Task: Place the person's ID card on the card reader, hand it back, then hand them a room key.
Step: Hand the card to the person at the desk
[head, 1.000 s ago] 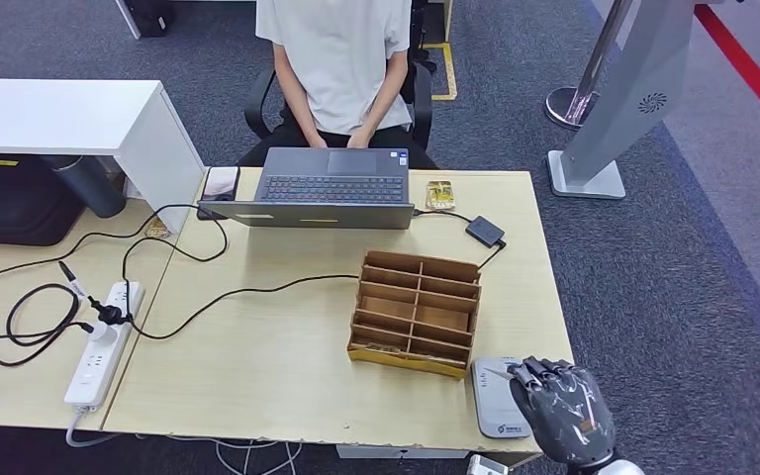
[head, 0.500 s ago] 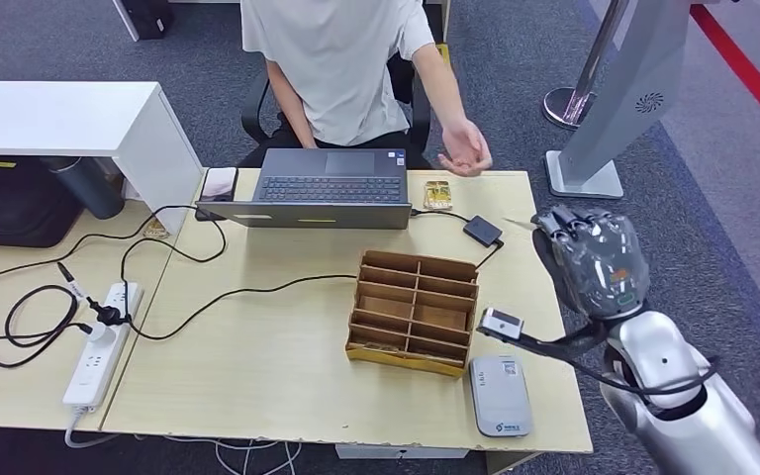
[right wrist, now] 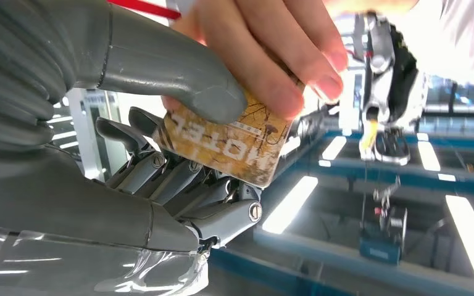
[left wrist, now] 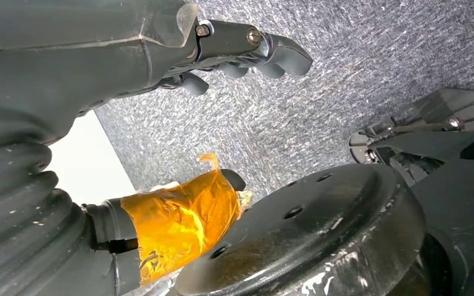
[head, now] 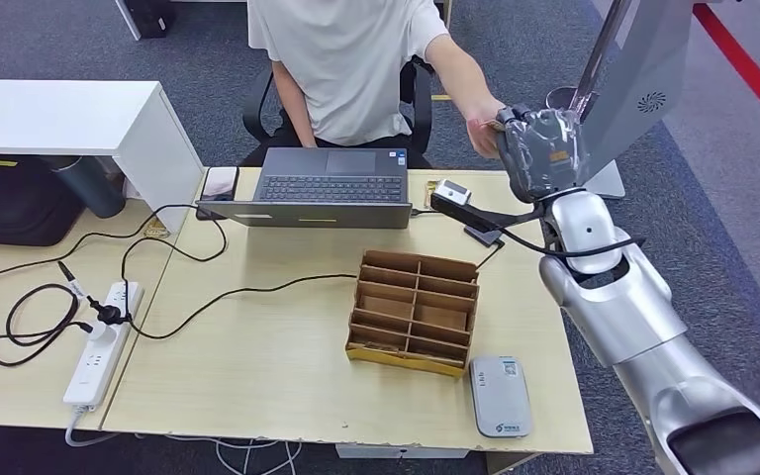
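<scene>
Right robot hand raised past the tabletop edge, thumb pinching the key card; person's hand also grips it. Risk: late release causes tugging, early release a drop. Left robot hand hangs loosely spread.

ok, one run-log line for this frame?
phase: card handover | right hand: raised toward person, holds card marked HOTEL | person's hand: fingers on card | left hand: holds nothing | card reader: bare

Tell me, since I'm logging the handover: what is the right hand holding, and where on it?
The right hand pinches a card printed HOTEL near one end, thumb over its face; the person's fingers grip the other end.
</scene>
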Available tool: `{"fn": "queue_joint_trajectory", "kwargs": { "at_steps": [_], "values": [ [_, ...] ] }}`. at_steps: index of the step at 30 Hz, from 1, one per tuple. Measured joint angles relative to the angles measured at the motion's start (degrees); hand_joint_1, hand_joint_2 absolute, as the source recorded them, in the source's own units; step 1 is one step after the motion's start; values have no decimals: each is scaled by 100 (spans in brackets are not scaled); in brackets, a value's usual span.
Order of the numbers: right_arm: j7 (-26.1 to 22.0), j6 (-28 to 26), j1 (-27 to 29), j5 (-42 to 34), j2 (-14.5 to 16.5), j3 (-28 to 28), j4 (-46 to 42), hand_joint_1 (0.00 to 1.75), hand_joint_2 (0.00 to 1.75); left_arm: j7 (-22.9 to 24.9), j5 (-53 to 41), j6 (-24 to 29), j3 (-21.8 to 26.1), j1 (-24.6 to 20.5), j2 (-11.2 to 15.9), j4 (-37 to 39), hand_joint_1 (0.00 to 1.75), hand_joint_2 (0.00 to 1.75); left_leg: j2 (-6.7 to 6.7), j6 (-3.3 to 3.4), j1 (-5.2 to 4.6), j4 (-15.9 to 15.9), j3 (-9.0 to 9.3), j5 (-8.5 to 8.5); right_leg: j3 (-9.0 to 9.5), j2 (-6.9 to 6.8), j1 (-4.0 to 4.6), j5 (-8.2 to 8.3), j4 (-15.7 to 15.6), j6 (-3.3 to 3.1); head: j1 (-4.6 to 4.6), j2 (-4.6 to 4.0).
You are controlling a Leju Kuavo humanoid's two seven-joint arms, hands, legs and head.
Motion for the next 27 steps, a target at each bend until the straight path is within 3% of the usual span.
{"fn": "queue_joint_trajectory", "kwargs": {
  "at_steps": [4,11,15,20,27],
  "values": [
    [-14,-94,-35,-60,102,95,314,0,175,2,-8,-85,-15,5,2,1,0,175,-20,1,0,2,-18,1,-11,-17,0,0,-1,0,1,0],
    [-101,-407,41,-239,142,201,468,0,175,-10,-38,-55,-34,6,9,0,0,175,-20,0,0,2,-20,-1,-19,-15,1,-2,-5,1,0,0],
    [-324,-783,413,-710,142,124,173,0,175,22,36,-2,-33,11,9,1,0,175,-20,0,3,2,-20,-1,-18,-16,2,-2,-5,1,0,0],
    [-617,-1159,1242,-1027,113,-77,-700,0,175,70,158,50,-1,23,2,1,0,175,-20,0,3,2,-18,-1,-18,-15,3,-2,-8,2,0,0],
    [-1155,-1566,2880,-1362,-74,-262,-2406,0,175,166,354,169,165,97,-54,2,0,175,-21,-8,8,1,-23,-10,-20,-17,8,-9,-11,1,1,0]
  ]
}}
